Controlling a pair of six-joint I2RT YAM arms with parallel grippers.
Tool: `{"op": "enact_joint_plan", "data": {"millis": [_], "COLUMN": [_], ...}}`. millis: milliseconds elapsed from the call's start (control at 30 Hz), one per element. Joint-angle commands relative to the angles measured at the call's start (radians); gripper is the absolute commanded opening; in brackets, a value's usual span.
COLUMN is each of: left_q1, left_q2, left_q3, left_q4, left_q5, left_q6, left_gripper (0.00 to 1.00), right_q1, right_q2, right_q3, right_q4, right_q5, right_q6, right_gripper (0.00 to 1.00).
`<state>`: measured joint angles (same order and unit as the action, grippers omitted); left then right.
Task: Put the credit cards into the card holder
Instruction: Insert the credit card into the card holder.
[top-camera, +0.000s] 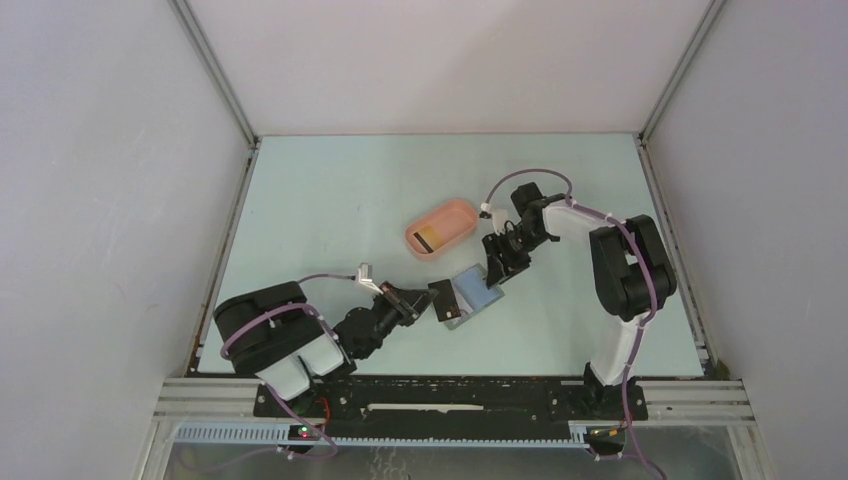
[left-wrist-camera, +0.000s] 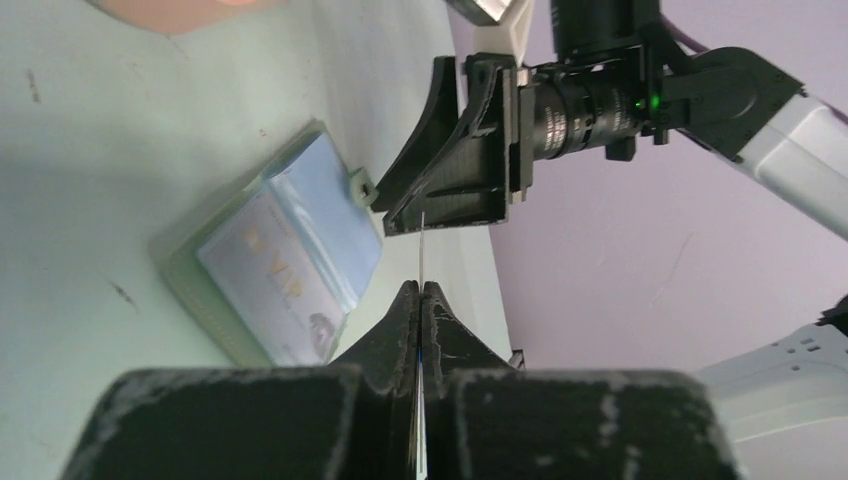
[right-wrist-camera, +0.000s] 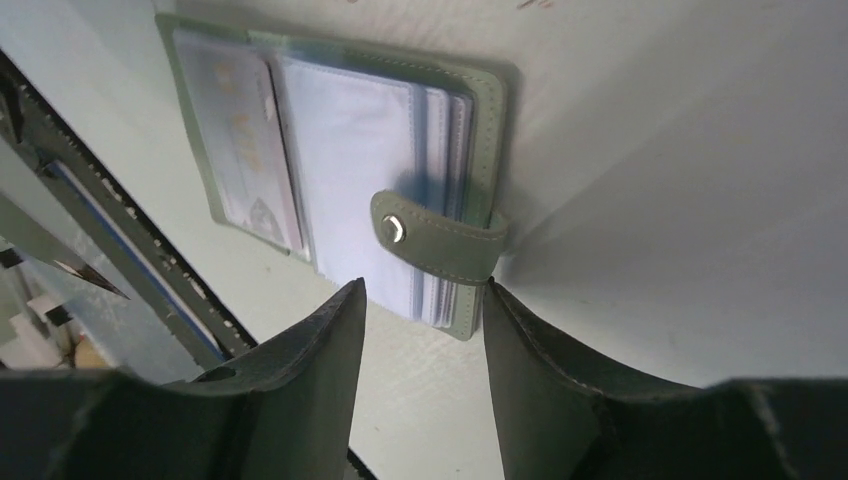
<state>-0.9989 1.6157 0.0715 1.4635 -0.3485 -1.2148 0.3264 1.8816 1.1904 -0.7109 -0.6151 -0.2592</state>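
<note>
The grey-green card holder (top-camera: 470, 293) lies open on the table, its clear sleeves up. A pale card (left-wrist-camera: 275, 275) sits in its left pocket (right-wrist-camera: 240, 140). The holder's snap tab (right-wrist-camera: 440, 240) points at my right gripper (right-wrist-camera: 425, 288), which is open; its fingertips straddle the holder's near edge and the right one touches the tab. My left gripper (left-wrist-camera: 421, 285) is shut on a thin credit card (left-wrist-camera: 421, 240), seen edge-on, held over the holder's left part. Another yellowish credit card (top-camera: 425, 240) lies in the pink tray.
The pink oblong tray (top-camera: 452, 213) stands just behind the holder, toward the table's middle. Both grippers (top-camera: 432, 300) (top-camera: 493, 275) crowd the holder from opposite sides. Metal frame rails run along the left and right table edges.
</note>
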Motion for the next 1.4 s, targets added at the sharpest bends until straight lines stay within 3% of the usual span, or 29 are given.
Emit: {"op": "enact_joint_plan", "data": {"millis": [0, 233, 300, 433, 600, 800, 1033, 1167, 1267, 1333, 1367], "left_q1": [-0.006, -0.006, -0.006, -0.007, -0.006, -0.006, -0.007, -0.009, -0.009, -0.009, -0.009], "left_q2": [-0.058, -0.222, -0.281, -0.39, -0.466, -0.513, -0.475, -0.467, -0.469, -0.484, -0.501], "left_q3": [0.0, -0.003, 0.008, 0.022, 0.075, 0.158, 0.232, 0.25, 0.248, 0.239, 0.233], "left_q4": [0.051, 0.051, 0.049, 0.044, -0.027, -0.125, -0.144, -0.149, -0.158, -0.168, -0.187], "left_q5": [-0.031, 0.042, 0.085, 0.141, 0.197, 0.209, 0.226, 0.244, 0.262, 0.286, 0.296], "left_q6": [0.032, 0.198, 0.282, 0.382, 0.438, 0.477, 0.486, 0.486, 0.49, 0.498, 0.503], "left_gripper": [0.0, 0.0, 0.0, 0.0, 0.0, 0.0, 0.0, 0.0, 0.0, 0.07, 0.15], "right_q1": [0.036, 0.008, -0.021, -0.04, -0.005, 0.066, 0.138, 0.148, 0.15, 0.149, 0.149], "right_q2": [-0.009, -0.232, -0.328, -0.473, -0.553, -0.571, -0.575, -0.56, -0.549, -0.55, -0.55], "right_q3": [0.009, -0.01, -0.02, -0.053, -0.101, -0.151, -0.154, -0.159, -0.161, -0.159, -0.159], "right_q4": [-0.064, -0.054, -0.059, -0.072, 0.067, 0.221, 0.274, 0.305, 0.318, 0.306, 0.294], "right_q5": [-0.081, -0.034, -0.136, -0.483, -0.639, -0.639, -0.683, -0.69, -0.715, -0.719, -0.717], "right_q6": [0.003, -0.058, -0.107, -0.195, -0.066, 0.108, 0.175, 0.216, 0.232, 0.216, 0.191], "right_gripper": [0.55, 0.63, 0.65, 0.7, 0.74, 0.72, 0.64, 0.46, 0.17, 0.04, 0.0]}}
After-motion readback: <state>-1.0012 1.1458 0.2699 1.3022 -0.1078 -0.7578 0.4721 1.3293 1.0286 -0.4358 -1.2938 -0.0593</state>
